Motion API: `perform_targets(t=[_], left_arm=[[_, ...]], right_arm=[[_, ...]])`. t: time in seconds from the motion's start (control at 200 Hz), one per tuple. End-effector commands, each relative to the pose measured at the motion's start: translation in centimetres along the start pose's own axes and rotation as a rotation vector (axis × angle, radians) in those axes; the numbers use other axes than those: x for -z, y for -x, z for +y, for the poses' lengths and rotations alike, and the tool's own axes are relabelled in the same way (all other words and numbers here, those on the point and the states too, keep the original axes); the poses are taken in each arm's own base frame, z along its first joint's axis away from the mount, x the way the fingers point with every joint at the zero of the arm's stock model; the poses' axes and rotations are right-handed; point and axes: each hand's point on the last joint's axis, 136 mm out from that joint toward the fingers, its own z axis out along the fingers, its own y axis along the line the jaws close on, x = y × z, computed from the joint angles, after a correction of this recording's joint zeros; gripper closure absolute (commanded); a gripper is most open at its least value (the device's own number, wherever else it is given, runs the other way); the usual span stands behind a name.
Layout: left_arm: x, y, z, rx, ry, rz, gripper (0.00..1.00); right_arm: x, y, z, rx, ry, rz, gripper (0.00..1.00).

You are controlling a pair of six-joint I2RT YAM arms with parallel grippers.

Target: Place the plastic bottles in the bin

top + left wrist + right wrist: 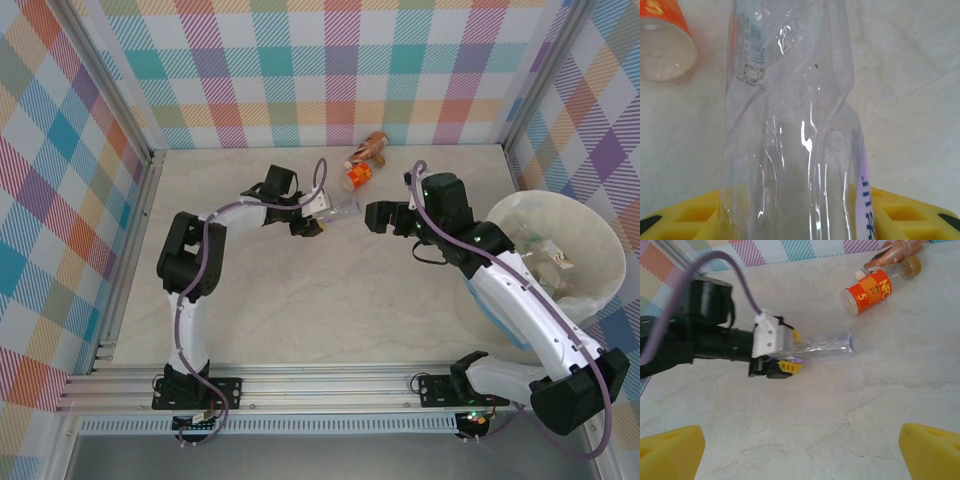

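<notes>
Three bottles lie on the counter [300, 310]: one clear bottle [832, 347], one orange-labelled bottle [870, 291] and one brown bottle [894, 252]. The orange and brown ones lie close together near the back wall, with the clear one just in front of them. One bin [598, 232] stands at the right edge with several bottles [545, 262] inside, too jumbled to count.

The left end effector [794, 351] is closed narrowly on one end of the clear bottle, whose creased body lies on the counter. The right end effector [370, 216] is spread wide with nothing in it. It faces the clear bottle's free end from the bin side, between that bottle and the bin.
</notes>
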Motion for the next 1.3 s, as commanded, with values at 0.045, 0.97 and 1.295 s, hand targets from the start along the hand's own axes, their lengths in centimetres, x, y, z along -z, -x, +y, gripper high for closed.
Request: perform_targets(t=[0.045, 0.97, 1.295], left_arm=[[4.6, 5.0, 0.0, 0.021, 0.061, -0.169, 0.77], [14.9, 12.9, -12.0, 0.637, -0.001, -0.538, 1.0], [14.8, 13.5, -12.9, 0.622, -0.058, -0.549, 1.0]], right_arm=[[0.5, 2.1, 0.4, -0.063, 0.015, -0.112, 0.0], [-5.8, 1.3, 5.1, -0.315, 0.293, -0.002, 0.0], [-6.9, 1.9, 9.0, -0.317, 0.525, -0.004, 0.0]])
